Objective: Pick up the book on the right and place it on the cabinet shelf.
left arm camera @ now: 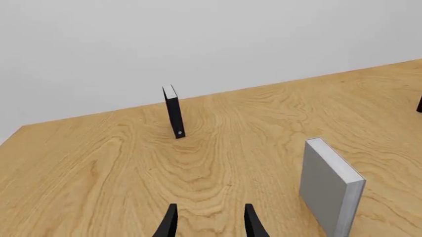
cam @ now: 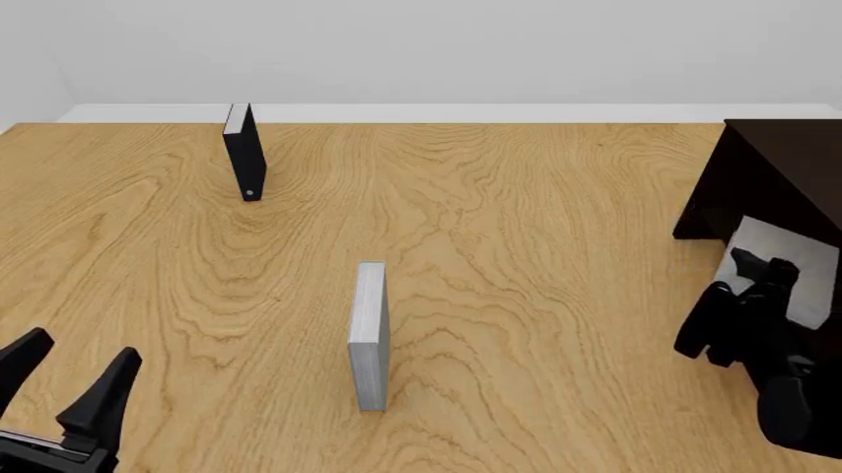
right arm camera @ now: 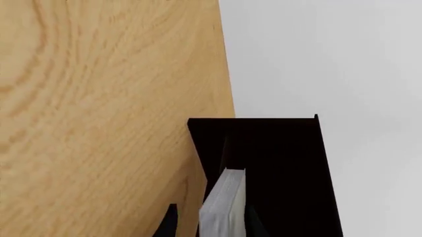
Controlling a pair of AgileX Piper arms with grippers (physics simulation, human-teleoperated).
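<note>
The book (cam: pixel 794 268) is light grey with a pale page edge (right arm camera: pixel 223 207). My right gripper (cam: pixel 760 286) is open around it, and the book stands leaning in the open front of the dark cabinet (cam: pixel 776 163), at the table's right side. In the right wrist view the book stands between the two fingers (right arm camera: pixel 170 223), reaching into the black cabinet (right arm camera: pixel 290 163). The cabinet shelf cannot be made out in the dark interior, so I cannot tell whether the book touches it. My left gripper (cam: pixel 66 379) is open and holds nothing, low at the near left (left arm camera: pixel 209 223).
A slimmer grey book (cam: pixel 371 335) stands on edge in the middle of the wooden table (cam: pixel 553 246), close to the left gripper in the left wrist view (left arm camera: pixel 329 185). A black book with white pages (cam: pixel 245 153) stands upright at the far left (left arm camera: pixel 173 111).
</note>
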